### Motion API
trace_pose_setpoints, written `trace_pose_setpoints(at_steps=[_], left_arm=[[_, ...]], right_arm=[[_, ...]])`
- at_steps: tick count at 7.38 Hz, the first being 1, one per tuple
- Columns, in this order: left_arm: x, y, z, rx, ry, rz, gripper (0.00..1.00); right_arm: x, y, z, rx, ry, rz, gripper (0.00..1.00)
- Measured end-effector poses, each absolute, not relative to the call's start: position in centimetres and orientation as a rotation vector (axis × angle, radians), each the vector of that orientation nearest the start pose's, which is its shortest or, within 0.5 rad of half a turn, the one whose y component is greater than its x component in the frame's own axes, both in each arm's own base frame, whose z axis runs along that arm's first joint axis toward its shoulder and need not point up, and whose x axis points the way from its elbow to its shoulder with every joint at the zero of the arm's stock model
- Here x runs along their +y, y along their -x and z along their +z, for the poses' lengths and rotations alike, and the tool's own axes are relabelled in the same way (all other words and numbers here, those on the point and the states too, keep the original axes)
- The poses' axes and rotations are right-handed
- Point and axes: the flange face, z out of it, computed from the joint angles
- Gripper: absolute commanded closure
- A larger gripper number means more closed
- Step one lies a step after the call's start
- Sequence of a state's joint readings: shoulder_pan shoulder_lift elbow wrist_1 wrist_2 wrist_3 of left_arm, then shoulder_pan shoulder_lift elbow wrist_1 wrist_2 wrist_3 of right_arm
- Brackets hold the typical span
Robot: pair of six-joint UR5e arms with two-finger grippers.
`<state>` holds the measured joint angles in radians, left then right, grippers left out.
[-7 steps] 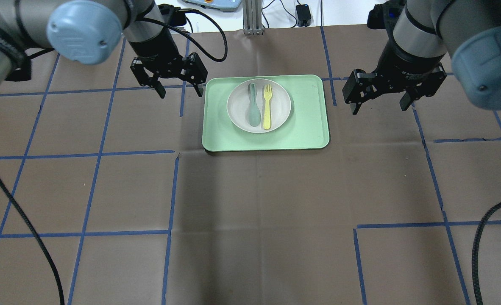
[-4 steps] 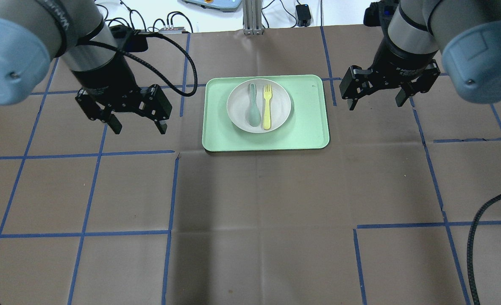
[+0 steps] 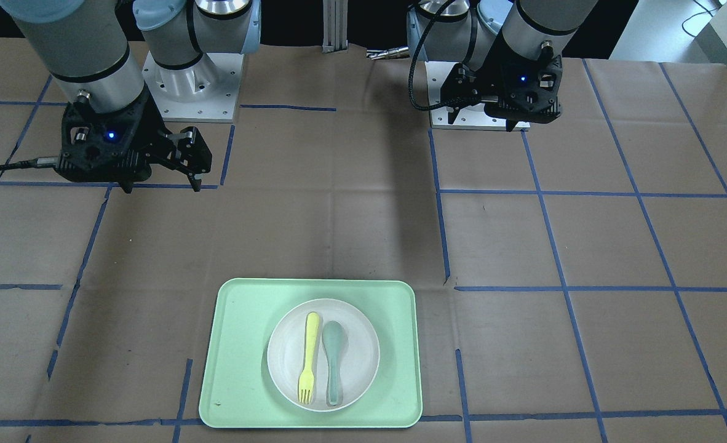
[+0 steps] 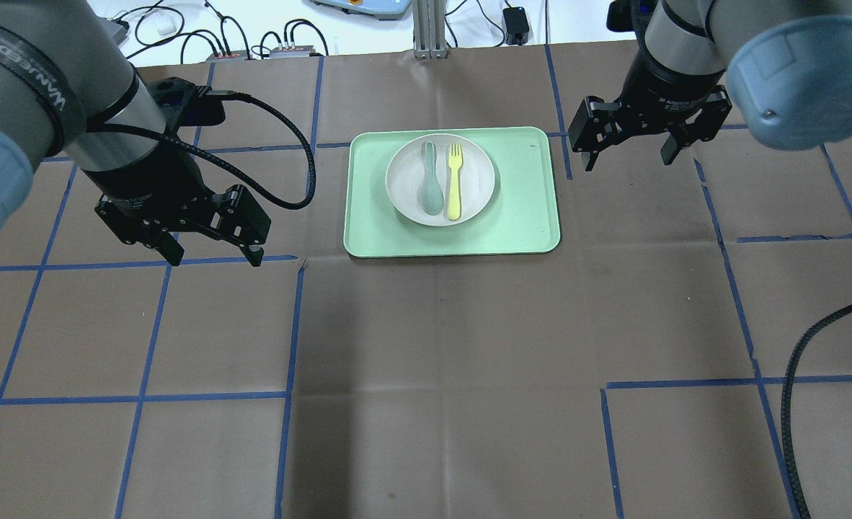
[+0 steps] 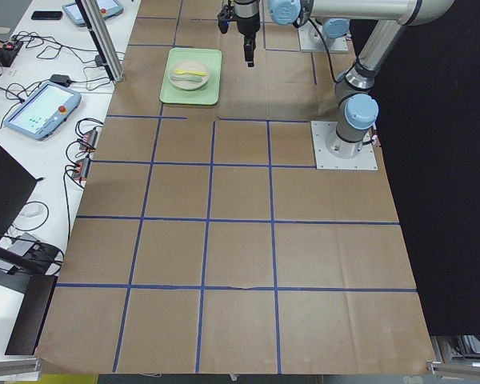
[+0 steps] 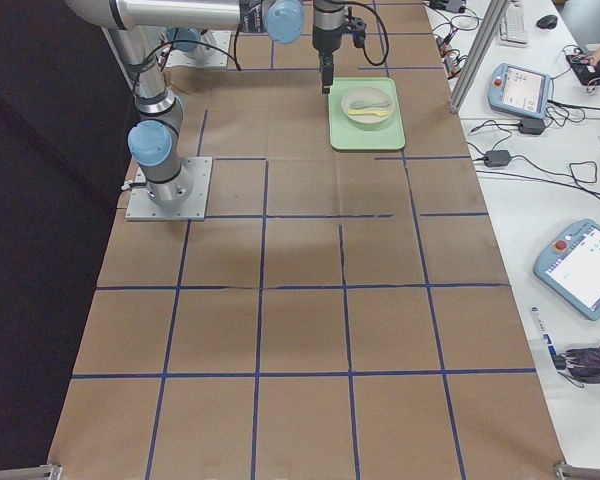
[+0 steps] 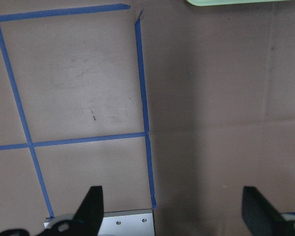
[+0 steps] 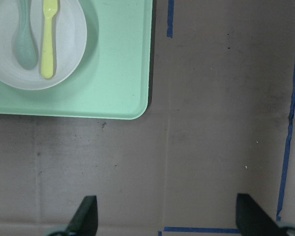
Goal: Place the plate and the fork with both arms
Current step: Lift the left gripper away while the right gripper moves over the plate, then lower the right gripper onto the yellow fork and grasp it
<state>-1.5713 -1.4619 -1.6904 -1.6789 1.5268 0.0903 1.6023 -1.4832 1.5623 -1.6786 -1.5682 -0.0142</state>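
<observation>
One plate (image 4: 406,180), one fork (image 4: 455,180), one spoon (image 4: 432,189) (on it), one tray (image 4: 527,209) — left claw (image 4: 215,258), right claw (image 4: 626,160) both apart

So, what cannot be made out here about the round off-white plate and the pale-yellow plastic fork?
Right wrist view: the picture's top and left edges cut off the plate; the fork loses its tine end at the top edge.
Left wrist view: only a sliver of the rectangular mint-green tray shows at the top edge; plate and fork lie outside.
Both side views: the fork's tines are too small to see.
</observation>
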Motion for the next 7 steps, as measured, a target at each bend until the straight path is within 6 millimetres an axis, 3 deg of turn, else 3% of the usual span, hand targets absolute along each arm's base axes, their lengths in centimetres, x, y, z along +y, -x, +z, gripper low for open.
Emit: trace_pose_setpoints(at_steps=[3,5,7], left_arm=[[-44.2,12.9,47.4,3.099,-0.146,0.046,0.0],[-44.3,12.8,47.6,3.084,-0.147,0.028,0.0],[-44.3,12.8,47.7,3.083,-0.142,0.021,0.0]], right_arm=[[-56.9,-18.4,44.6,3.137,0.084,-0.047,0.0],[-60.3,-22.7,42.1,3.132,0.071,-0.073,0.0],[-62.4,-27.3,38.8,3.127,0.055,-0.086,0.0]])
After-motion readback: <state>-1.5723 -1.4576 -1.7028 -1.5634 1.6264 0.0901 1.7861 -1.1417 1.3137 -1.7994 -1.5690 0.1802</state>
